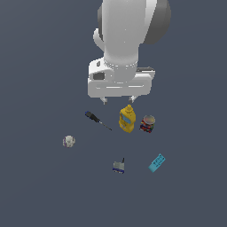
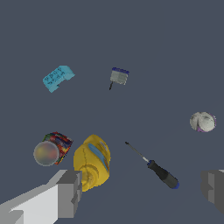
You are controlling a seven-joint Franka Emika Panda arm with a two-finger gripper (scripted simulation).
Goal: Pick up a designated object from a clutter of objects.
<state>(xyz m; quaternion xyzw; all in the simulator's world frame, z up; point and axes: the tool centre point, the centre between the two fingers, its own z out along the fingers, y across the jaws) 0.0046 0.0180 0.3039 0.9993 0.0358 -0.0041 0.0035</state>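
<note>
The gripper [image 1: 118, 99] is held open and empty at the exterior frame's upper centre. Below it stand the yellow mustard bottle [image 1: 127, 119] and red-blue can [image 1: 147, 123]. The cyan brick [image 1: 157, 162] lies alone at lower right.

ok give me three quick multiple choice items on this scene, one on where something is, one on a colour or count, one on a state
1. What stands closest to the yellow mustard bottle?
A. red-blue can
B. white ball
C. cyan brick

2. How many loose items lie below the arm?
A. four
B. six
C. eight

3. The gripper is:
A. shut on the brick
B. shut on the black screwdriver
C. open, holding nothing

Answers: 1 A, the can sits just beside the bottle. 2 B, counting the grey-blue item too. 3 C, the wrist view shows its fingers wide apart with nothing between them.
</note>
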